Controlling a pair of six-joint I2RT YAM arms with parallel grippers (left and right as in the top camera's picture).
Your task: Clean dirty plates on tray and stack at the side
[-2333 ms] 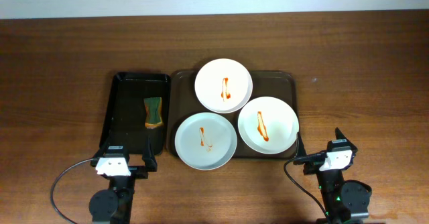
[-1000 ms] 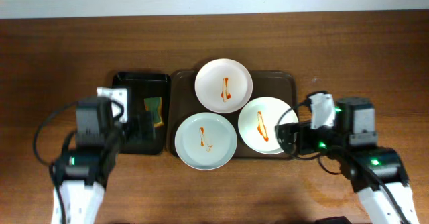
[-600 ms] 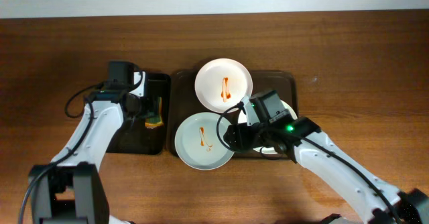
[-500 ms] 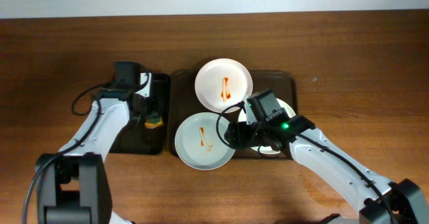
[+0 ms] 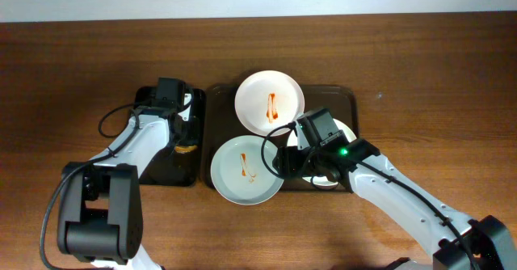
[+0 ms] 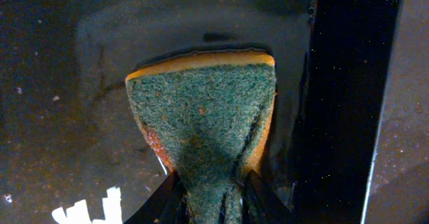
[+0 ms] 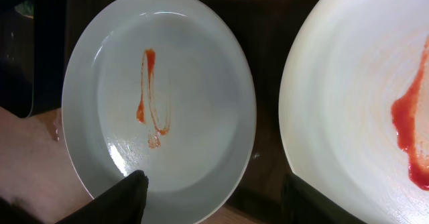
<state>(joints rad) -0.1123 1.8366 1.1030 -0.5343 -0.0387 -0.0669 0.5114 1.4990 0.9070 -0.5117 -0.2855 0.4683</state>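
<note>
Left wrist view: left gripper [image 6: 208, 198] was clamped on the near end of a green-faced, orange-backed sponge [image 6: 204, 117], which buckled in the pinch above the floor of the black tray [image 6: 53, 83]. Right wrist view: right gripper [image 7: 218, 197] was spread wide and held nothing. One finger lay over the rim of the near plate [image 7: 157, 96] and the other over the right-hand plate [image 7: 355, 96]. Both plates carried red sauce, with a strip of brown tray [image 7: 268, 70] between them. Overhead, near to far: both arms had left their parked posts at the near edge of the worktop [image 5: 81, 52]. The right gripper [image 5: 279, 161] hovered between the near plate [image 5: 246, 170] and the right-hand plate [image 5: 349, 131]. The left gripper [image 5: 184, 137] had reached the black tray [image 5: 161, 169], where the sponge had earlier lain untouched. Far plate [image 5: 270, 102] was unmoved and streaked. All three plates remained on the brown tray [image 5: 343, 100], unwiped and unstacked. Judged status: tool secured, wiping ready to begin, probably on the near plate.
</note>
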